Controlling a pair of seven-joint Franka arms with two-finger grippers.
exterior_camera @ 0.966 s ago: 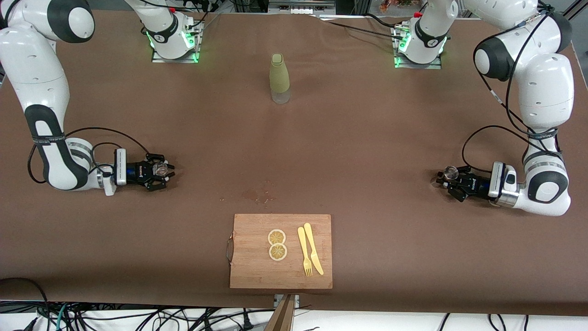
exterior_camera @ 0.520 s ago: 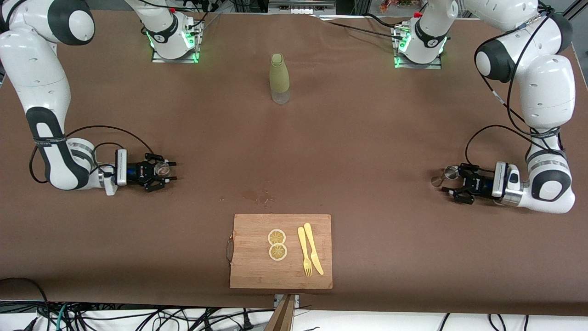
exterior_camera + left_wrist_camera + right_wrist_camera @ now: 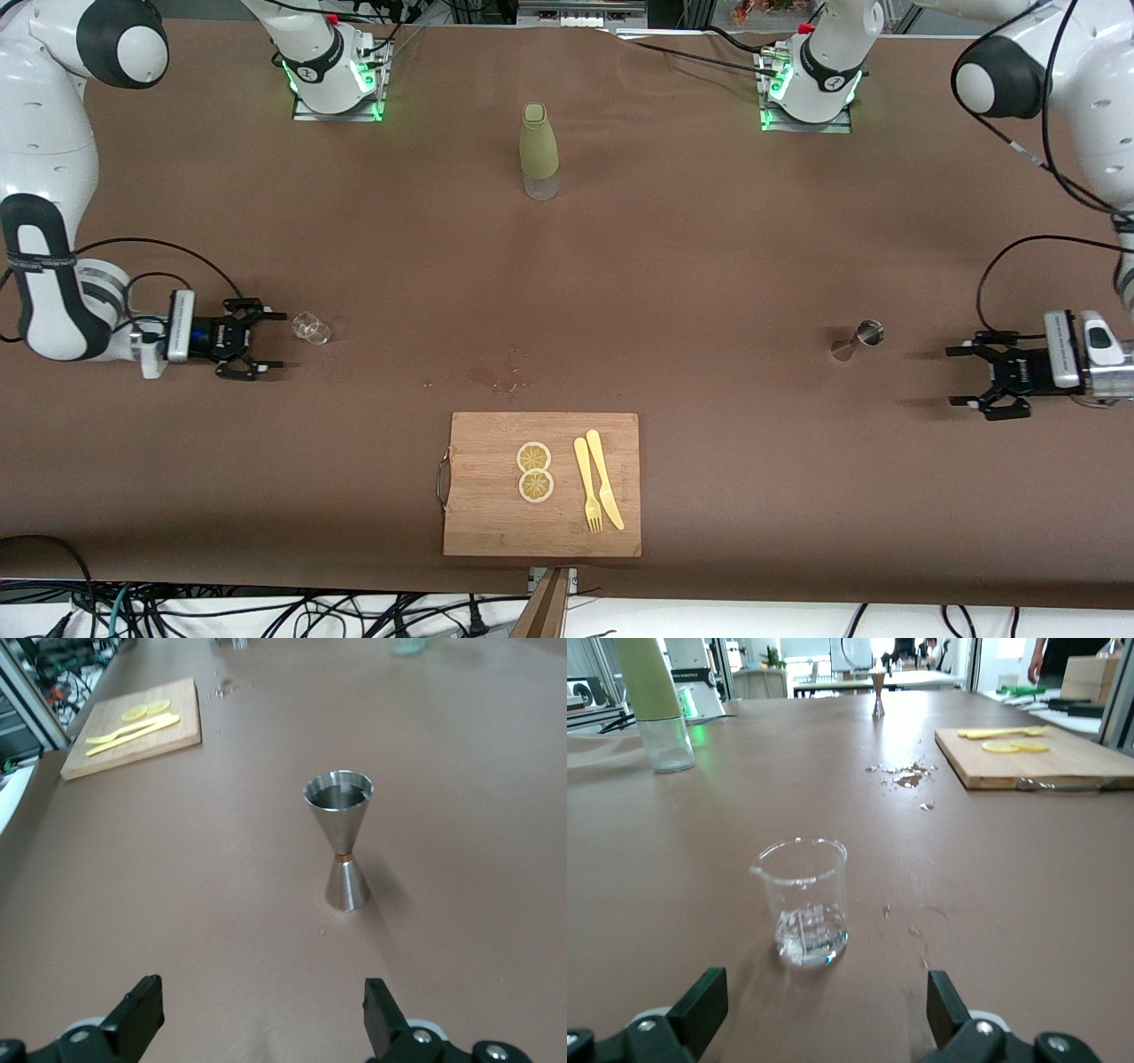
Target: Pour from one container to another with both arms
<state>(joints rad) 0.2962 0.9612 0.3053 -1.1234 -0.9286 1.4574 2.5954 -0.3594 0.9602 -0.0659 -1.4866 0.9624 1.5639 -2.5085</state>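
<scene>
Brown tabletop [image 3: 673,292] all the way across, cables hanging off the front edge, and both arms are backing away to their own ends. Left gripper [image 3: 979,379] is raised well clear of the table with its fingers spread wide and nothing in them; in the left wrist view the two fingertips [image 3: 142,1010] frame bare table, with the little steel jigger [image 3: 339,840] standing upright a bit ahead of them, not touching. Right gripper [image 3: 252,338] is the same deal, jaws wide apart and empty, with the small glass beaker [image 3: 311,328] just beside its fingertips, upright, looks like a splash of clear liquid in the bottom. My take on handling: the jigger is rigid, light and polished, so probably slippery, and top-heavy with that wide cup on a narrow waist; I'd pinch it at the waist band, or low on the upper cone. The beaker is thin glass, so fragile and slick too; grab it mid-wall with the spout pointing away from the fingers and don't squeeze hard. Further out, roughly midway between the arms and nearer the camera, there's a wooden cutting board [image 3: 478,523] with two lemon slices [image 3: 534,471] plus a yellow plastic fork and knife [image 3: 598,492], some spilled specks on the table just past it, and a tall green bottle [image 3: 539,151] standing up near the bases.
</scene>
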